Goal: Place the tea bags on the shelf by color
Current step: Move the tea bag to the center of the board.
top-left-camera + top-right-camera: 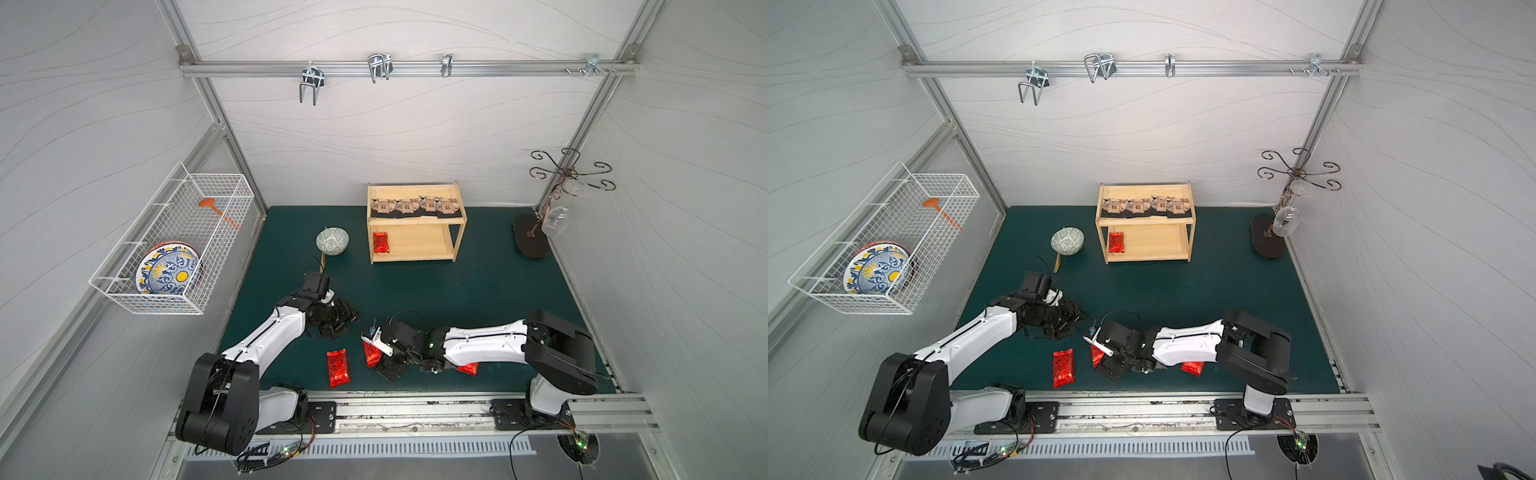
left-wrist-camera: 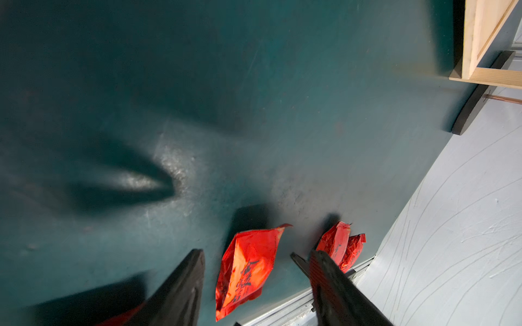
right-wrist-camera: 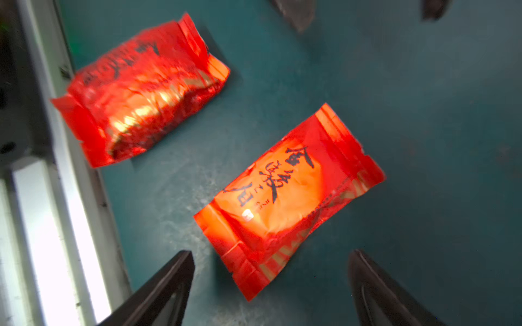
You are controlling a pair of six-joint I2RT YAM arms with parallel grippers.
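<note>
Bright even light, blurred wrist views, glare

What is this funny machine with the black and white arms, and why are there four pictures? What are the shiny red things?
It is a robot with a left arm and a right arm, working over a green mat. Each arm ends in a gripper: two black fingers that pinch. Two pictures look down on everything from above. The other two come from little cameras on the wrists, so they show the fingers close up. The shiny red things are red tea bags lying on the mat. On the wooden shelf, beige tea bags sit on top and one red bag below. The left gripper and the right gripper are both open and hold nothing; the right one hangs over a red packet.
</note>
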